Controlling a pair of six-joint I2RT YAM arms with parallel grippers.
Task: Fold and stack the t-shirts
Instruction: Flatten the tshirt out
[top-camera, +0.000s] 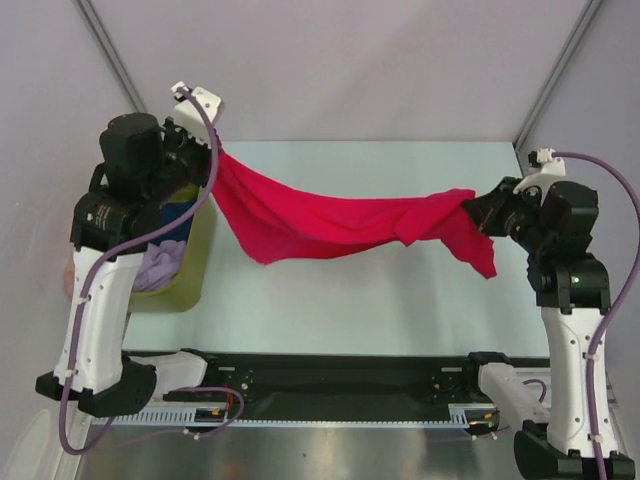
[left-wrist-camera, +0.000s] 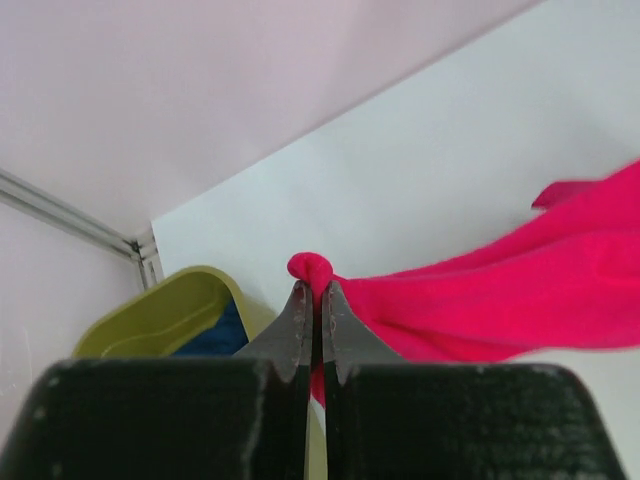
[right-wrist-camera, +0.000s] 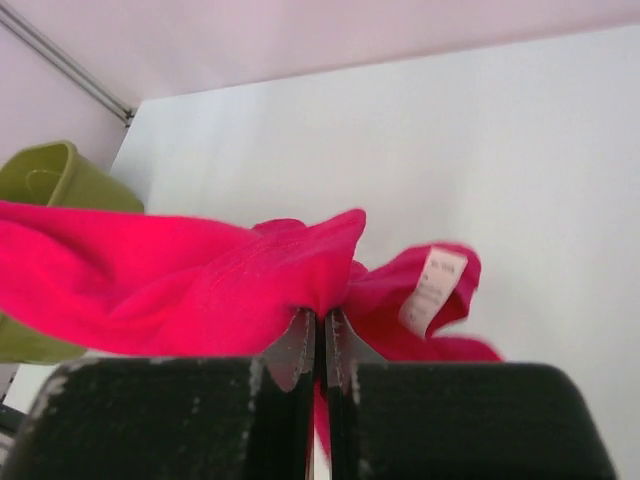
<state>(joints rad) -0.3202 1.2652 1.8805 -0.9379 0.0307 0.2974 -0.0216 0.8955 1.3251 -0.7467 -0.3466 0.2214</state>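
over the pale table (top-camera: 330, 300), red t-shirt (top-camera: 330, 225) mid-air between left gripper (left-wrist-camera: 314, 292) and right gripper (right-wrist-camera: 321, 318), both tight on its cloth

A t-shirt (top-camera: 330, 222) hangs above the table (top-camera: 350, 300), strung between the left gripper (top-camera: 213, 151) at far left and the right gripper (top-camera: 469, 209) at right, each pinching one end. A tub (top-camera: 196, 272) sits at the table's left edge, under the left arm (top-camera: 100, 290), with other garments (top-camera: 158, 266) heaped inside.

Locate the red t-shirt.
Top view: the red t-shirt hangs over the table, stretched between the left gripper by the green tub and the right gripper.
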